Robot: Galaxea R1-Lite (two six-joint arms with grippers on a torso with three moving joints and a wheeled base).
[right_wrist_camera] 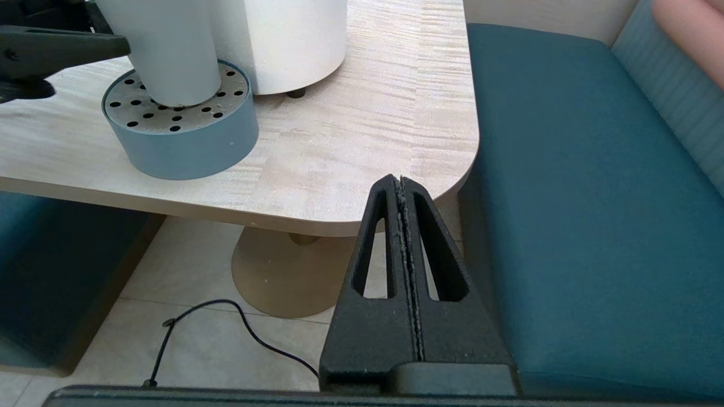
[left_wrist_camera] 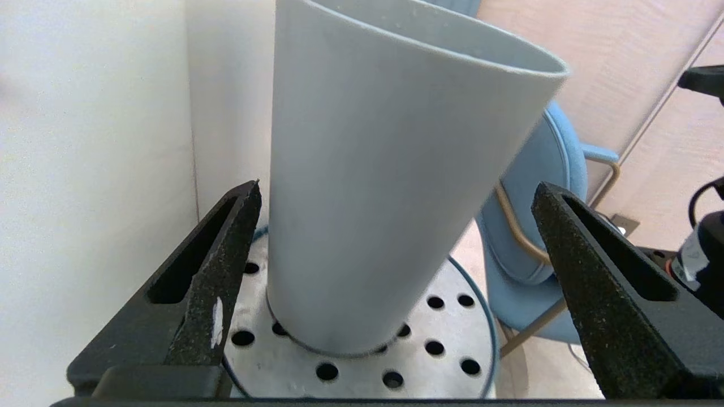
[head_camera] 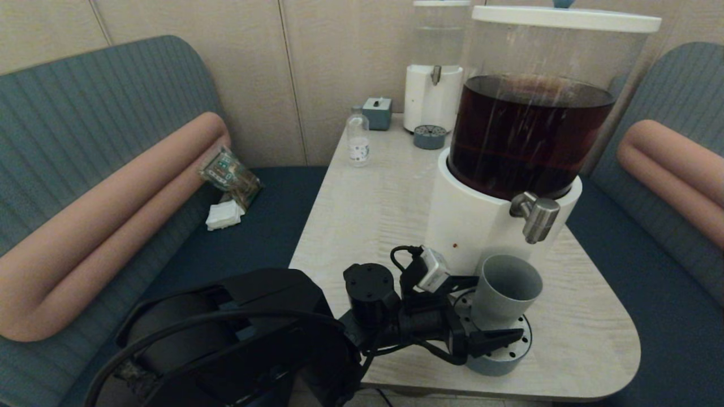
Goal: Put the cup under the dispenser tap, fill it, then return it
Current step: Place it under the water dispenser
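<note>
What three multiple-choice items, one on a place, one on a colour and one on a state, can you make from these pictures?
1. Where does the cup stand?
A. on the perforated drip tray
B. on the bench seat
C. beside the small clear bottle

2. What colour is the liquid in the large dispenser?
A. clear
B. dark brown
C. green

3. How is the left hand?
A. shut on the cup
B. open around the cup
C. out of view

Answers:
1. A, its base rests on the holed plate.
2. B, the tank shows dark liquid above the dispenser tap.
3. B, one finger stands on each side, a gap at the right one.
</note>
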